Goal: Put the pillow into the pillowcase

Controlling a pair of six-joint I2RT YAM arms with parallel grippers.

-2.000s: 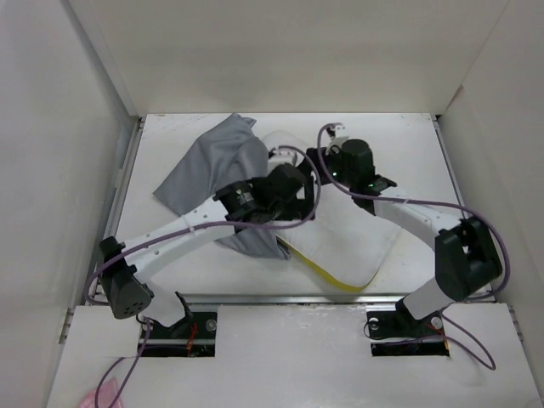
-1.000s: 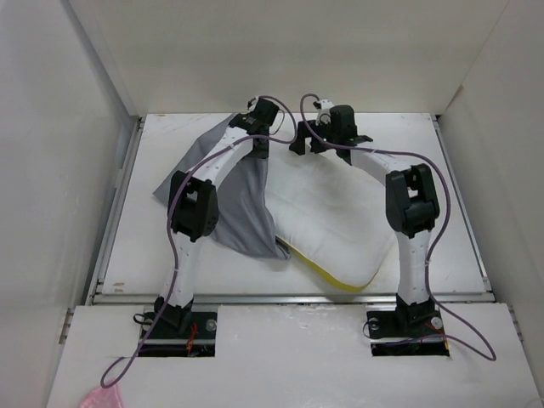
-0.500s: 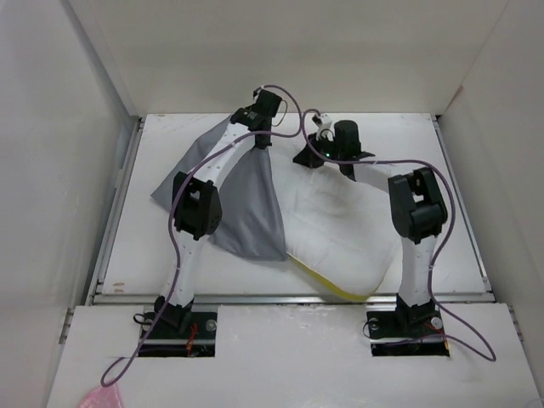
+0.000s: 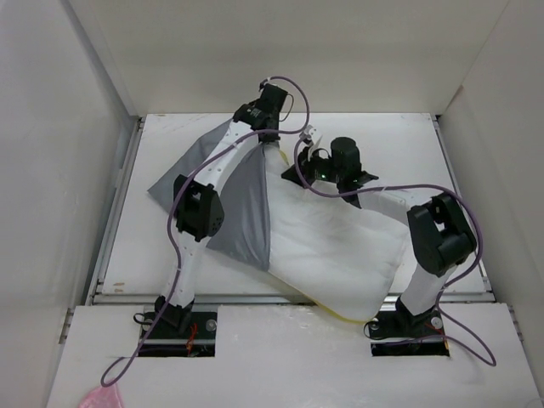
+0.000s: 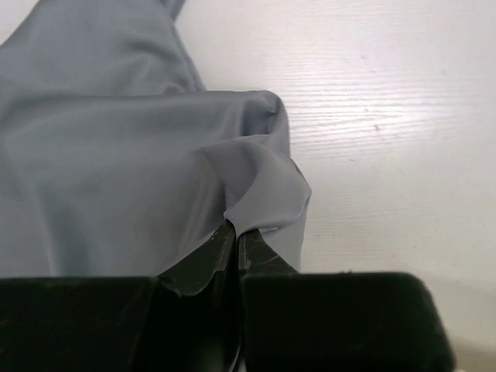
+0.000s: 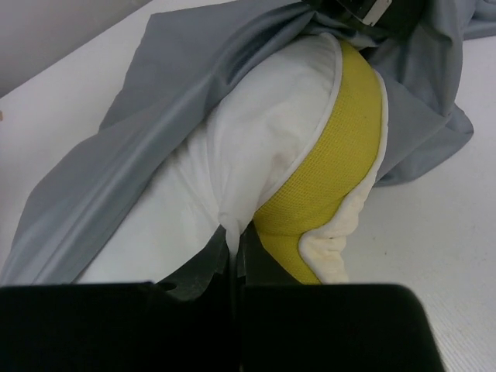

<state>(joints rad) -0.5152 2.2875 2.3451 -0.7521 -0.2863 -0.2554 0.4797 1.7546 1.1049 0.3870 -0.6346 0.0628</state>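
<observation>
Right wrist view: right gripper point(image 6: 235, 234) is shut on the soft, plump pillow point(image 6: 256, 147) at its near white seam, its far end tucked under the floppy, slippery-looking pillowcase point(image 6: 178, 70), whose thin hem is pinched in the left gripper point(image 5: 235, 232); edges are judged the safest holds.

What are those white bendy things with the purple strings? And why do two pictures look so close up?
They are two robot arms bolted to a white table. One picture comes from a camera high above. The other two come from small cameras on each wrist, so you see black fingers close up. On the table lie a grey pillowcase and a white pillow with a yellow edge. The left gripper pinches the pillowcase. The right gripper pinches the pillow, and grey cloth drapes around that end of it.
</observation>
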